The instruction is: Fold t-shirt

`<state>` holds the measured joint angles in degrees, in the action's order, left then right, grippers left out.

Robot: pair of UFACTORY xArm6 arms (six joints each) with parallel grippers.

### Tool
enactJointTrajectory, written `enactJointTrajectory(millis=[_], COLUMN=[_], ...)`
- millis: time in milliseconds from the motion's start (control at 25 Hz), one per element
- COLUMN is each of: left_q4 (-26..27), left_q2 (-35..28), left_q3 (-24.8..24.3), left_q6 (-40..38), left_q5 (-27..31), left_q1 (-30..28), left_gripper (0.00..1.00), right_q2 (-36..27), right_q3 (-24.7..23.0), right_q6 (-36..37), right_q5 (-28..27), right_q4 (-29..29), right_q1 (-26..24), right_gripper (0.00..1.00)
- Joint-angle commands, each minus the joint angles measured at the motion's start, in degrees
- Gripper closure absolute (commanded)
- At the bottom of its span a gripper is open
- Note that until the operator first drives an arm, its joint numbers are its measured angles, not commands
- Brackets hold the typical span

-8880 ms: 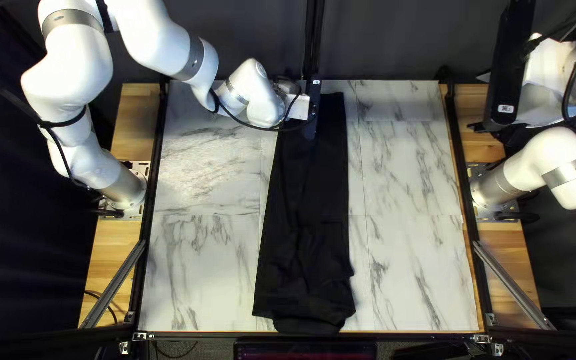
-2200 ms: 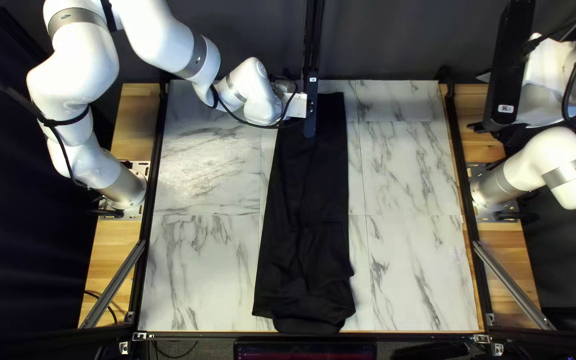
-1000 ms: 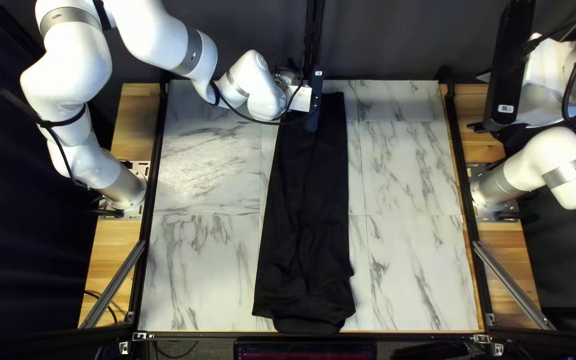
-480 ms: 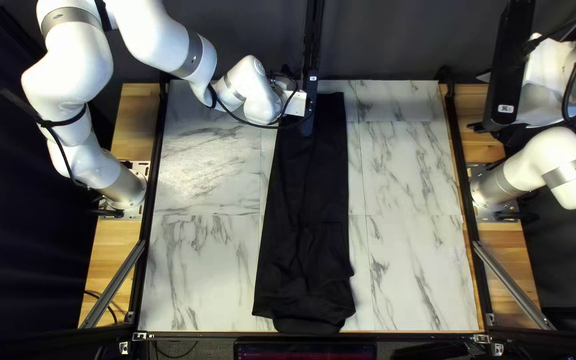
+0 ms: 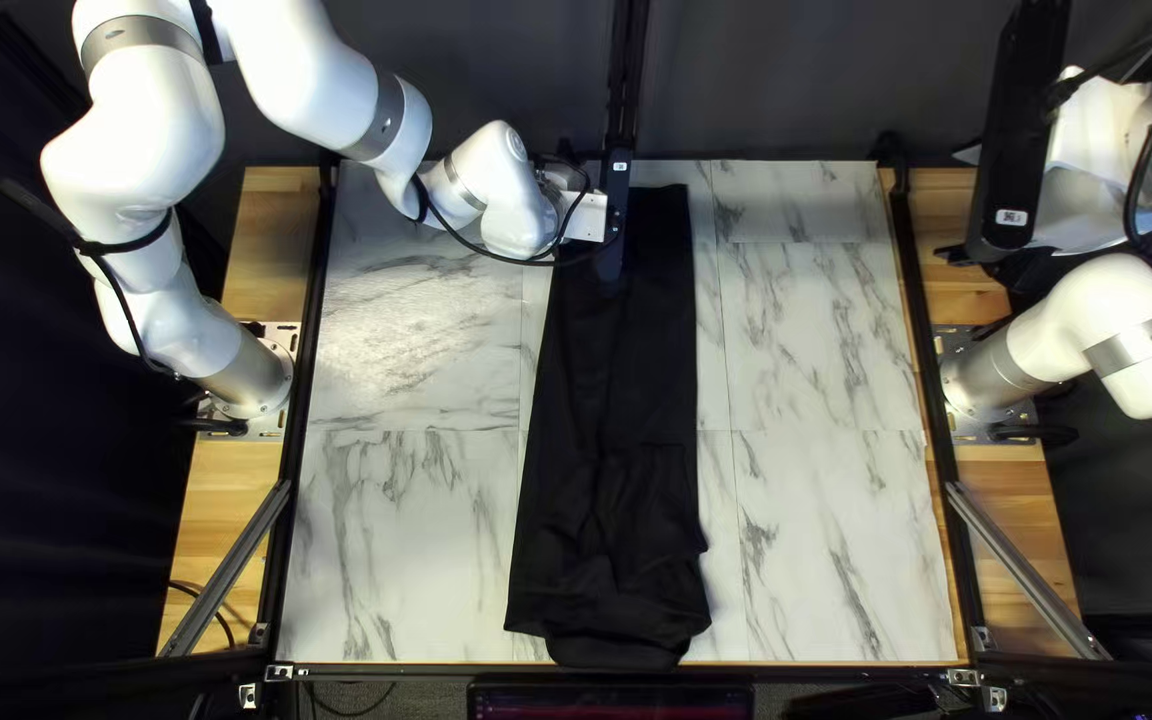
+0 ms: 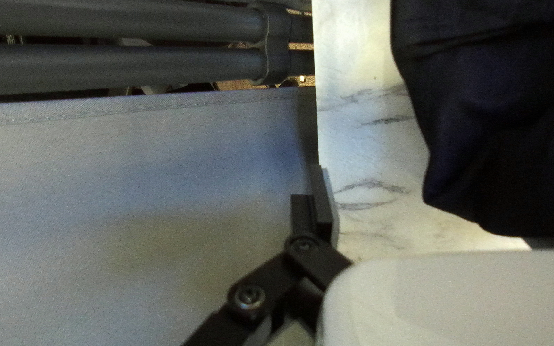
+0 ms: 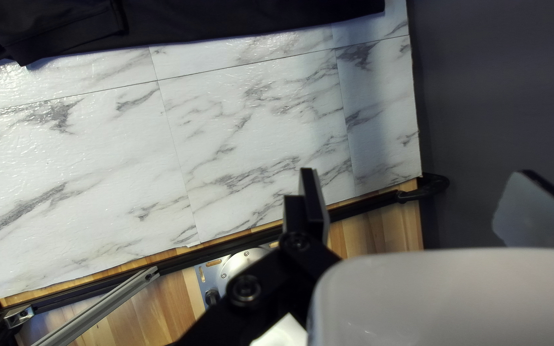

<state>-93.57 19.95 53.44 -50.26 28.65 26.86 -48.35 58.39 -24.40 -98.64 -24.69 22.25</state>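
The black t-shirt (image 5: 610, 400) lies as a long narrow strip from the table's far edge to its near edge, wrinkled at the near end. Above the strip's far end hovers my left gripper (image 5: 612, 234), its fingertips hidden there. In the left wrist view the left gripper (image 6: 434, 218) is open; one finger and a sliver of the other show, and the t-shirt (image 6: 501, 115) lies ahead, untouched as far as visible. My right gripper (image 5: 1011, 174) is raised at the right of the top left view. In the right wrist view the right gripper (image 7: 418, 179) stands open and empty, away from the t-shirt (image 7: 226, 19).
Marble-patterned table (image 5: 816, 347) shows on both sides of the cloth. Black rails (image 5: 916, 334) run along its sides. Grey fabric (image 6: 129, 179) and dark tubes (image 6: 117, 61) are beyond the table edge in the left wrist view.
My left gripper has shifted slightly left and its tilt has changed over the last second. The right arm and the t-shirt show no visible movement.
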Motion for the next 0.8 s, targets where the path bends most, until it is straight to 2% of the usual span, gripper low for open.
enactJointTrajectory(millis=[40,800], left_q4=[1.21,7.79], left_q2=[-0.34,-2.39], left_q3=[0.27,4.96], left_q6=[1.79,14.31], left_q5=[0.07,0.89], left_q1=[0.37,0.02], left_gripper=[0.0,0.0], right_q2=[0.0,0.0], right_q3=[0.0,0.0], right_q6=[0.0,0.0], right_q5=[0.0,0.0], right_q4=[0.0,0.0], right_q1=[0.0,0.0], right_gripper=[0.0,0.0])
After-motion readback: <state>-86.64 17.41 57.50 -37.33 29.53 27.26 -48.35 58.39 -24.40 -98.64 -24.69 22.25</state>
